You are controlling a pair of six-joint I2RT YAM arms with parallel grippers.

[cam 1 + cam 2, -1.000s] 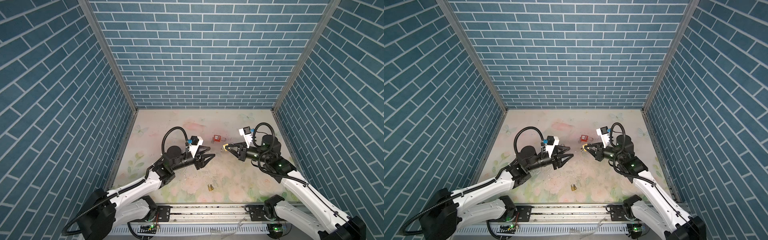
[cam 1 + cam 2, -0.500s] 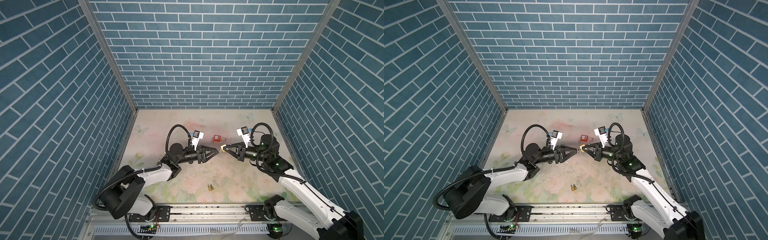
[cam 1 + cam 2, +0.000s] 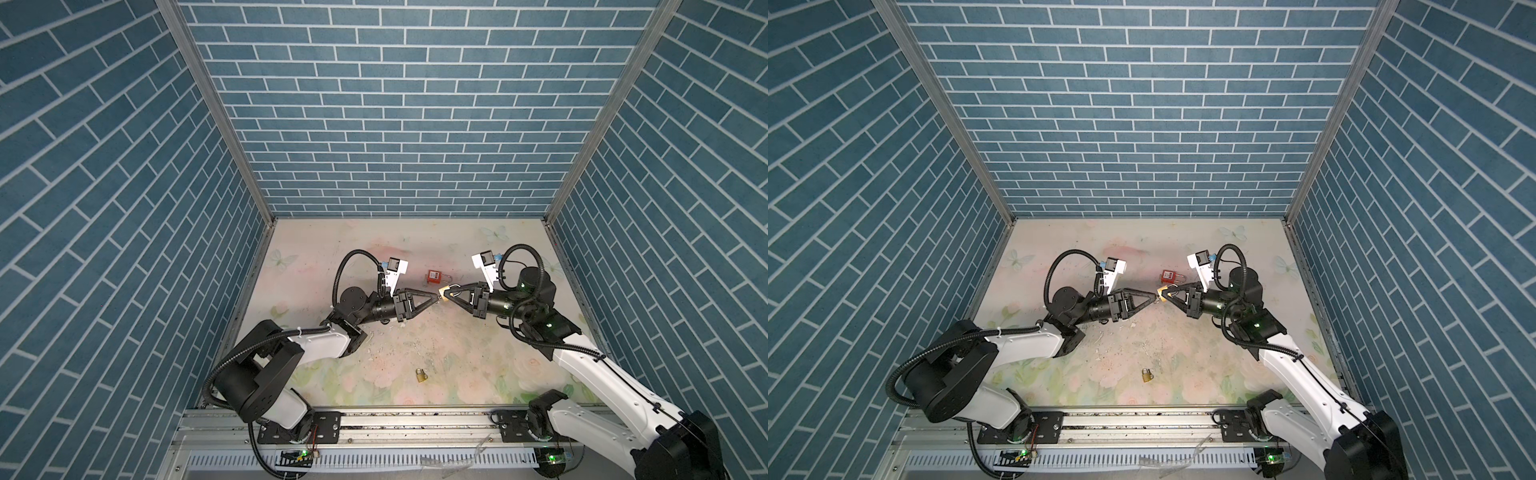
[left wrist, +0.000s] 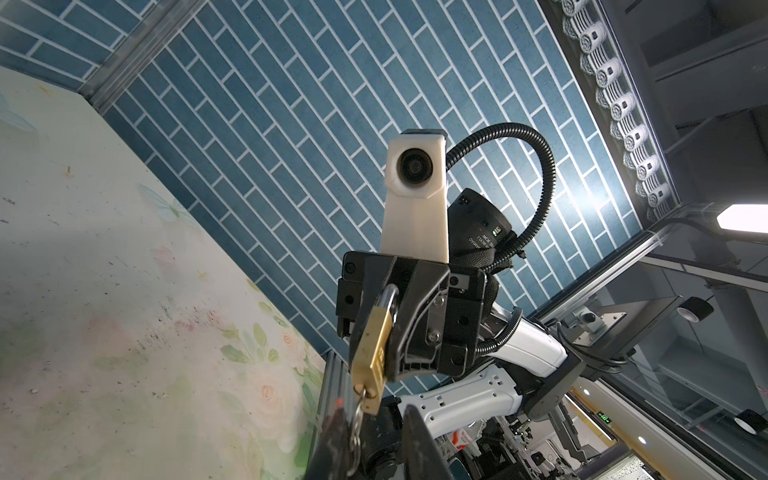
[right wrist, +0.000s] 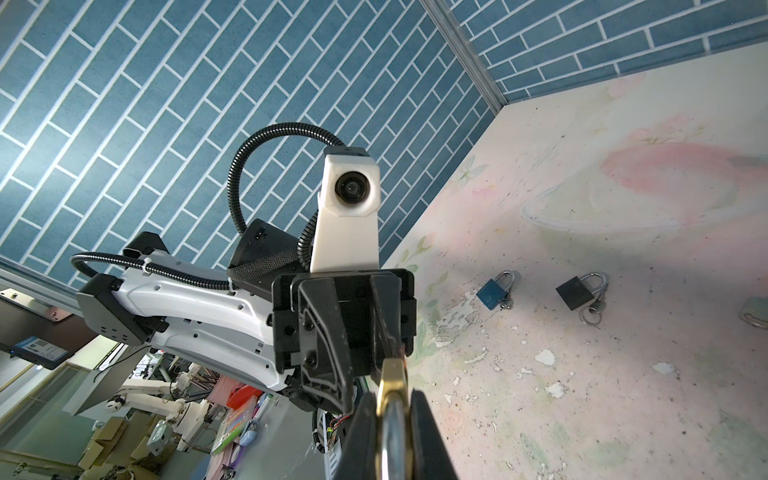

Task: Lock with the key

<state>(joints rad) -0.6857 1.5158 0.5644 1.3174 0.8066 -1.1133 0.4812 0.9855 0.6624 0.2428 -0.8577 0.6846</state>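
Satin brass padlock (image 4: 372, 355), glossy steel shackle (image 4: 388, 296), scuffed, flaking matt floral tabletop (image 4: 124, 291).

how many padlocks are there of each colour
brass: 2, the held brass padlock in the right hand and the loose brass padlock
red: 1, red padlock
blue: 1, blue padlock
black: 1, black padlock
total: 5

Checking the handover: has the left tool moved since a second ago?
Yes. The left tool has advanced rightward, nearer the red padlock, toward the right tool.
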